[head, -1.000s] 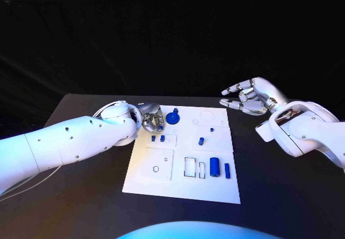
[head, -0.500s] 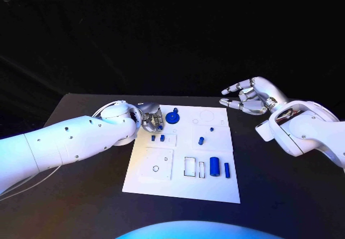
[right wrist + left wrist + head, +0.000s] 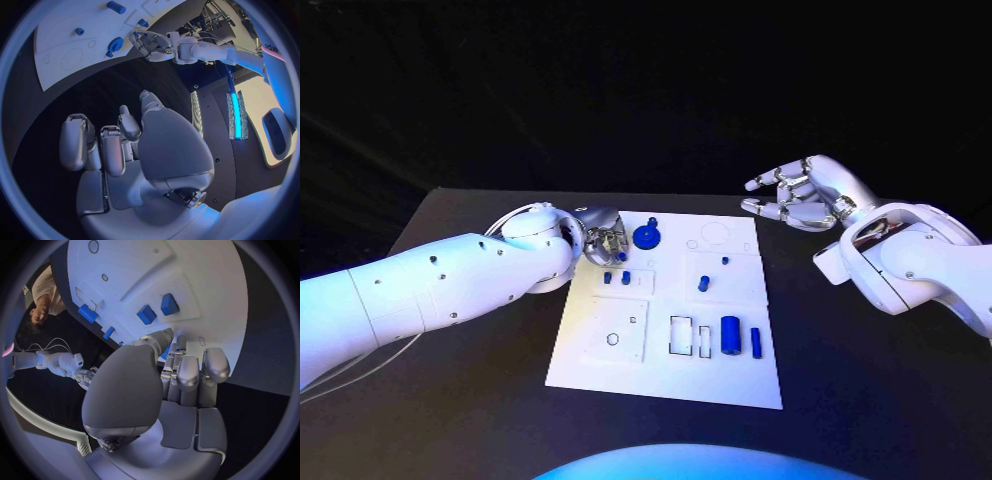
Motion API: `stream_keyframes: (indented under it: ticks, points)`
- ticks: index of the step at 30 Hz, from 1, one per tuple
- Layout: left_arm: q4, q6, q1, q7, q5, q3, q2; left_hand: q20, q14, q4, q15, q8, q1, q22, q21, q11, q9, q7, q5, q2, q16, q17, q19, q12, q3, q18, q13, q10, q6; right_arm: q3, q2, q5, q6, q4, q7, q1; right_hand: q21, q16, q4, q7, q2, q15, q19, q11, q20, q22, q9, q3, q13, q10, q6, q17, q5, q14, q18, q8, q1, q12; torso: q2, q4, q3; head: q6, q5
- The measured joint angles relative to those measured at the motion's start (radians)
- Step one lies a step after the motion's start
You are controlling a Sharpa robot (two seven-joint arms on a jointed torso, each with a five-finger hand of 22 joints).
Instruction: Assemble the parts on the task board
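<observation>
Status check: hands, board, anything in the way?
Left hand over task board far-left corner, grip unclear. Right hand open, off board. Blue parts loose. No obstruction visible.

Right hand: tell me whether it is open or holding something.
Open. The right hand hangs beside the task board, fingers apart, nothing in them.

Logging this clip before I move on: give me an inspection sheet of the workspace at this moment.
Surface: black table, bare around the board.
Job's things: white task board mid-table; blue round knob part near its far edge; two small blue blocks; small blue peg; blue cylinder and slim blue bar by the near right slots.
Clutter: nothing seen.
Hands: left hand at the board's far left corner, whether it holds anything cannot be told; right hand raised off the board's far right, fingers apart, empty.
Cables: pale cable under the left arm.
Surroundings: dark backdrop.
</observation>
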Motion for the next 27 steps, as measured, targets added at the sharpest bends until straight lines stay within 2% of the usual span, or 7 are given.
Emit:
stream_keyframes:
  ticks: [2, 5, 7, 15, 21, 24, 27]
  points:
    - [0.000, 0.000, 0.000, 0.000, 0.000, 0.000, -0.001, 0.000, 0.000, 0.000, 0.000, 0.000, 0.000, 0.000, 0.000, 0.000, -0.003, -0.001, 0.000, 0.000, 0.000, -0.001, 0.000, -0.003, 0.000, 0.000, 0.000, 0.000, -0.001, 0.000, 0.000, -0.002, 0.004, -0.001, -0.004, 0.000, -0.046, -0.035, 0.000, -0.003, 0.007, 0.000, -0.025, -0.005, -0.002, 0.000, 0.000, 0.000, -0.118, -0.081, -0.003, 0.000, 0.000, 0.000, 0.017, 0.000, 0.007, -0.124, 0.000, -0.0001, 0.0001, 0.000, 0.000]
    - [0.002, -0.001, 0.000, -0.001, 0.001, 0.000, -0.005, 0.000, 0.000, -0.003, 0.000, 0.000, 0.000, 0.000, 0.000, 0.000, -0.003, -0.001, 0.000, 0.000, 0.000, -0.001, 0.000, -0.003, 0.003, 0.000, 0.000, 0.000, -0.001, 0.000, 0.000, -0.011, 0.016, -0.004, -0.016, 0.000, -0.114, -0.086, 0.008, -0.003, 0.004, 0.000, -0.058, -0.006, -0.004, 0.000, -0.001, 0.008, -0.295, -0.174, -0.003, 0.000, -0.003, 0.000, 0.017, 0.000, 0.022, -0.315, 0.000, -0.0003, 0.0001, 0.000, 0.000]
    - [0.006, -0.001, 0.000, -0.001, 0.001, 0.000, -0.010, 0.000, -0.001, -0.003, 0.001, 0.000, 0.000, -0.002, 0.000, 0.000, -0.005, 0.003, 0.000, 0.000, 0.000, -0.003, 0.000, -0.003, 0.003, 0.000, 0.001, 0.000, -0.004, 0.000, 0.001, -0.023, 0.029, -0.007, -0.028, 0.000, -0.144, -0.125, 0.007, -0.003, 0.007, -0.002, -0.068, -0.006, -0.008, 0.000, -0.001, 0.029, -0.376, -0.187, -0.003, -0.030, -0.026, -0.002, 0.033, 0.007, 0.049, -0.410, 0.000, -0.0005, 0.0003, 0.000, 0.000]
    - [0.038, -0.009, 0.000, 0.001, 0.034, 0.001, -0.070, 0.006, -0.026, 0.002, 0.011, 0.003, -0.018, -0.052, -0.046, 0.002, -0.013, -0.010, 0.000, -0.018, -0.036, -0.071, -0.051, -0.020, 0.002, 0.000, 0.001, -0.017, 0.001, 0.000, 0.013, -0.160, 0.116, -0.031, -0.105, 0.000, -0.133, -0.158, -0.007, -0.005, -0.025, -0.009, -0.041, -0.004, -0.008, 0.001, 0.001, 0.146, -0.667, -0.149, 0.060, -0.062, -0.079, -0.001, 0.033, 0.025, 0.145, -0.739, -0.001, -0.0006, 0.0001, 0.005, -0.009]
    - [0.058, -0.071, 0.013, 0.038, 0.182, 0.005, -0.139, 0.012, -0.117, 0.006, 0.016, 0.018, -0.018, -0.160, -0.147, 0.009, -0.017, -0.005, 0.000, -0.018, -0.157, -0.260, -0.157, -0.022, 0.003, 0.016, 0.001, -0.042, 0.032, 0.000, 0.041, -0.349, 0.183, -0.051, -0.184, -0.002, -0.059, -0.117, -0.011, -0.010, -0.045, -0.009, 0.002, -0.006, -0.007, 0.001, 0.002, 0.216, -0.798, -0.079, 0.100, -0.017, -0.088, -0.001, 0.033, 0.027, 0.159, -0.888, -0.002, 0.0000, 0.0002, 0.011, -0.028]
    - [0.065, -0.112, 0.017, 0.072, 0.286, 0.005, -0.161, 0.012, -0.184, 0.003, 0.019, 0.022, -0.018, -0.259, -0.242, 0.013, -0.022, 0.003, 0.000, -0.018, -0.253, -0.387, -0.254, -0.010, 0.008, 0.053, 0.004, -0.045, 0.039, -0.002, 0.057, -0.434, 0.206, -0.058, -0.219, -0.006, -0.033, -0.105, -0.012, -0.013, -0.052, -0.009, 0.013, -0.004, -0.010, 0.001, 0.002, 0.238, -0.830, -0.060, 0.103, -0.006, -0.095, -0.002, 0.028, 0.027, 0.151, -0.924, -0.002, -0.0004, 0.0001, 0.014, -0.037]
    - [0.080, -0.164, 0.020, 0.129, 0.450, 0.005, -0.184, 0.013, -0.217, -0.009, 0.020, 0.032, -0.007, -0.338, -0.323, 0.016, -0.024, 0.006, 0.000, -0.007, -0.306, -0.436, -0.332, 0.001, 0.023, 0.054, 0.007, -0.049, 0.054, -0.003, 0.078, -0.531, 0.234, -0.069, -0.264, -0.016, -0.015, -0.097, -0.013, -0.013, -0.066, -0.009, 0.019, -0.001, -0.009, 0.001, -0.002, 0.258, -0.857, -0.049, 0.103, 0.000, -0.109, -0.002, 0.016, 0.017, 0.148, -0.955, -0.002, -0.0006, -0.0004, 0.018, -0.046]
